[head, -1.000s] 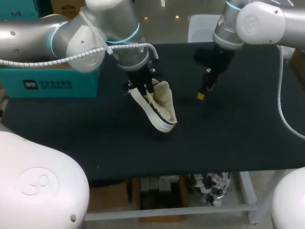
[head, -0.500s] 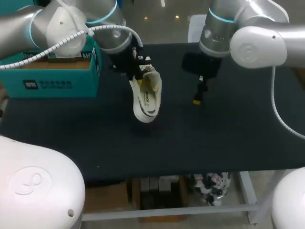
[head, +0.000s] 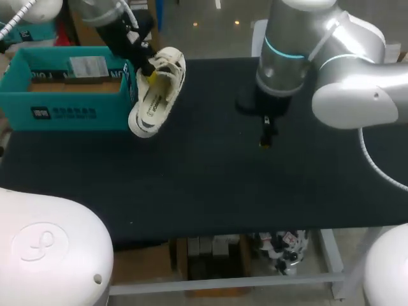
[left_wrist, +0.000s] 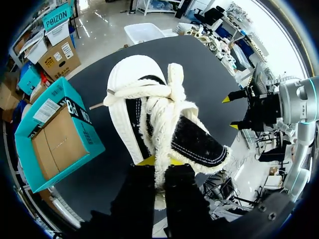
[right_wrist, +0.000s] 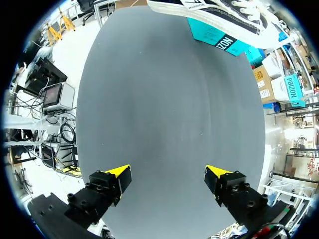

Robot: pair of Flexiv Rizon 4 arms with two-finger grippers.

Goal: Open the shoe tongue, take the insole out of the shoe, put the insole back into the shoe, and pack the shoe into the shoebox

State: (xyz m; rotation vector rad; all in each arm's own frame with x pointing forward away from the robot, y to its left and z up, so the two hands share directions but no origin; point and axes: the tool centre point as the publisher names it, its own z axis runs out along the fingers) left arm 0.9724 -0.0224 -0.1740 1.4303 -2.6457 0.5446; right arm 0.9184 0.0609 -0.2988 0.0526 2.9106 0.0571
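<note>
A cream shoe (head: pixel 156 92) with a fleecy lining hangs in the air, sole turned away from my head camera, just beside the right end of the teal shoebox (head: pixel 64 89). My left gripper (head: pixel 148 69) is shut on the shoe's fleecy collar. In the left wrist view the collar of the shoe (left_wrist: pixel 154 114) is pinched between the fingers of the left gripper (left_wrist: pixel 159 162), and the open shoebox (left_wrist: pixel 55 134) with its cardboard floor lies beside it. My right gripper (head: pixel 264 135) hangs open over the middle of the table. In the right wrist view the right gripper (right_wrist: pixel 168 177) holds nothing, with the shoe (right_wrist: pixel 224 15) and shoebox (right_wrist: pixel 219 35) far ahead.
The black table (head: pixel 210 191) stretches bare in front of both arms. A white bin (head: pixel 264 35) stands just past the table's far edge. In the left wrist view my right arm's yellow fingertips (left_wrist: pixel 227 99) show beyond the shoe.
My left arm has carried the shoe up and to the left, from the table's middle to the shoebox's right end. My right arm has shifted slightly left, still open.
</note>
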